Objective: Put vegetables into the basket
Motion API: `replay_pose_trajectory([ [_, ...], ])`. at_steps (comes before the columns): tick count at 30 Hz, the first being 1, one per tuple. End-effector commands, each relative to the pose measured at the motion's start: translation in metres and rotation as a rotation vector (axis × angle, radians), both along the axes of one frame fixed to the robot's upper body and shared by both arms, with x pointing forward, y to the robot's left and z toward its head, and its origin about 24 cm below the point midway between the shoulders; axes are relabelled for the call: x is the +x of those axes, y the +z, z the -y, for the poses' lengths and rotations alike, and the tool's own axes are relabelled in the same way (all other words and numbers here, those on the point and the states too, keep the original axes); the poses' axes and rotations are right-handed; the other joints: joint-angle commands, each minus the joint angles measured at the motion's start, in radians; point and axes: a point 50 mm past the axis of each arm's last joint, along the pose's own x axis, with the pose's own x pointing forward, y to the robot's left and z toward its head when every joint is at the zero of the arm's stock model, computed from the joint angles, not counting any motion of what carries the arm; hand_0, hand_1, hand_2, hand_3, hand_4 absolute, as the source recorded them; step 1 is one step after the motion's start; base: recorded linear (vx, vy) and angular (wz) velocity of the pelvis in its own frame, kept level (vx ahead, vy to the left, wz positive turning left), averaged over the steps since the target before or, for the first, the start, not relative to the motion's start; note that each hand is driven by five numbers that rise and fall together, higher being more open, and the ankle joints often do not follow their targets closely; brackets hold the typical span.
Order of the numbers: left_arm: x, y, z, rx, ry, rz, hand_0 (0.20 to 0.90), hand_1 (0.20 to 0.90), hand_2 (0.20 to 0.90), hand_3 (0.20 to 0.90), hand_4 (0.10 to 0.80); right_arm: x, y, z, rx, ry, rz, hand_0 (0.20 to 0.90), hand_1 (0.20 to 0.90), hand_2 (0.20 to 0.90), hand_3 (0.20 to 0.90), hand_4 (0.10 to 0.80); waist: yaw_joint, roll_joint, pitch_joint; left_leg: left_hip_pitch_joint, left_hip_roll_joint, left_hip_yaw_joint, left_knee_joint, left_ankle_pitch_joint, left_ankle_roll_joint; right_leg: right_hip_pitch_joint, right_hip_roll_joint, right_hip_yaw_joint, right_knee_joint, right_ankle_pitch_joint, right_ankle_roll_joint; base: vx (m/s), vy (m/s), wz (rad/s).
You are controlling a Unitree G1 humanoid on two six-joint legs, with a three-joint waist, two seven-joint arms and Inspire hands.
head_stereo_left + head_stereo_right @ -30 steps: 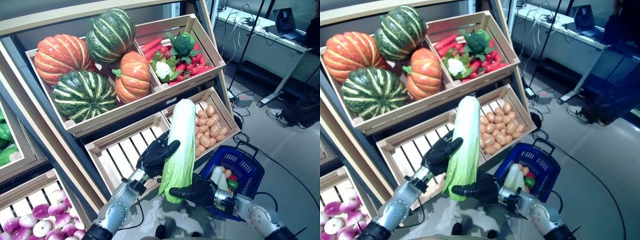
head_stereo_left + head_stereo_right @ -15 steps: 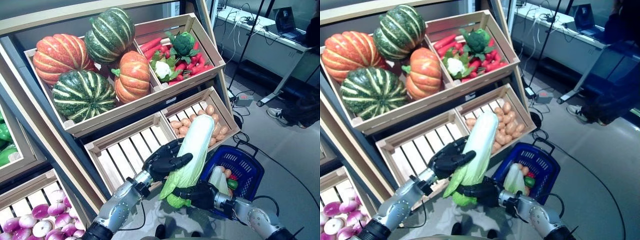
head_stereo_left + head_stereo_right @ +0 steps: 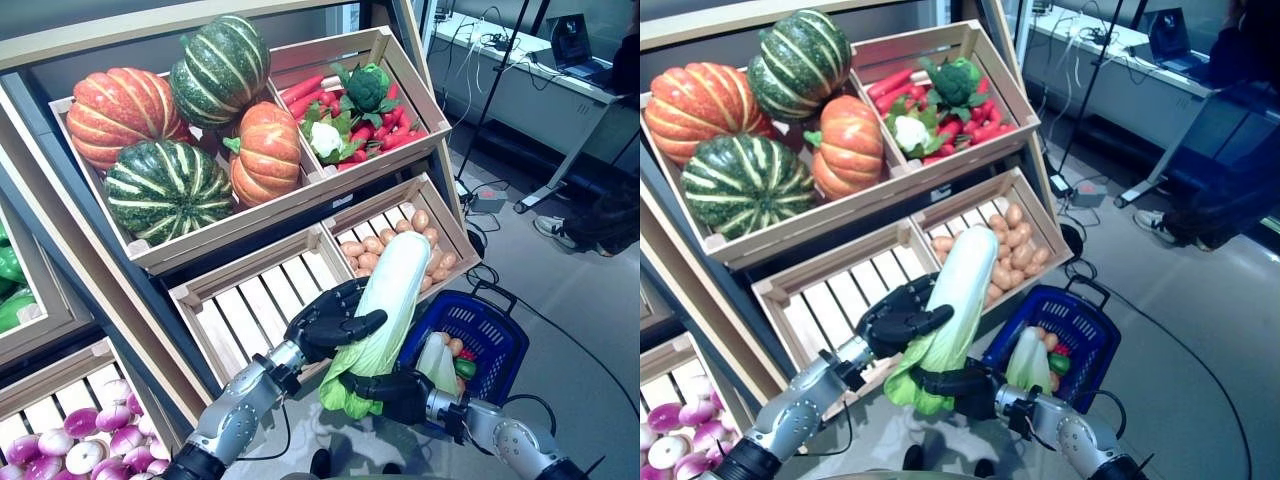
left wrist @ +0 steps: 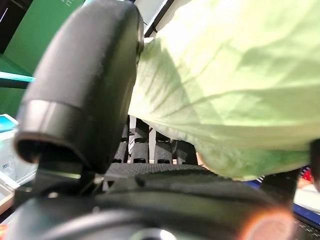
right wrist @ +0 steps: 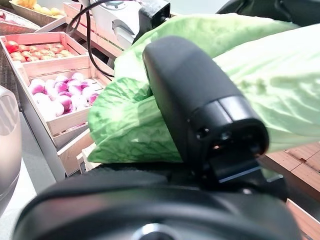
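A long pale-green napa cabbage (image 3: 388, 295) is held between both hands, tilted with its white end up toward the stand and its leafy end down. My left hand (image 3: 322, 325) is curled round its middle; its thumb (image 4: 85, 85) lies against the leaves (image 4: 225, 75). My right hand (image 3: 395, 388) is curled round the leafy end, with its thumb (image 5: 200, 105) pressed on the leaves (image 5: 280, 90). The blue basket (image 3: 495, 335) stands on the floor just right of the hands. It holds a pale leafy vegetable (image 3: 437, 358), a small tan round one, a red one and a green one.
The wooden stand (image 3: 300, 205) with slatted crates rises right behind the cabbage, and a low crate (image 3: 250, 300) is under my left arm. A desk (image 3: 530, 75) with a laptop and a person's shoe (image 3: 552, 228) are at the far right. Grey floor lies around the basket.
The cabbage has tipped from upright to leaning right toward the basket and come lower. My right hand has closed round its leafy end.
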Motion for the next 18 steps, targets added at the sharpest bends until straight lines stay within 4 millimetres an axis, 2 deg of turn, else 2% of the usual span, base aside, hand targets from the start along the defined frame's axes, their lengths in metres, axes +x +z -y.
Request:
replay_pose_trajectory([
  [1, 0.015, 0.025, 0.017, -0.050, -0.068, 0.137, 0.900, 0.900, 0.900, 0.900, 0.800, 0.036, 0.063, -0.021, 0.363, -0.083, 0.268, 0.300, 0.300, 0.300, 0.300, 0.400, 0.016, -0.047, -0.060, 0.005, 0.004, -0.040, 0.001, -0.046, -0.009, -0.015, -0.069, -0.004, 0.001, 0.074, 0.036, 0.000, 0.000, 0.00],
  [18, 0.018, 0.030, 0.008, -0.082, -0.003, 0.149, 0.900, 0.900, 0.900, 0.900, 0.800, 0.038, 0.059, -0.006, 0.298, -0.138, 0.285, 0.300, 0.300, 0.300, 0.300, 0.400, 0.014, -0.048, -0.058, 0.006, 0.004, -0.034, 0.001, -0.048, -0.007, -0.017, -0.073, -0.001, 0.001, 0.079, 0.038, 0.000, 0.000, 0.00],
])
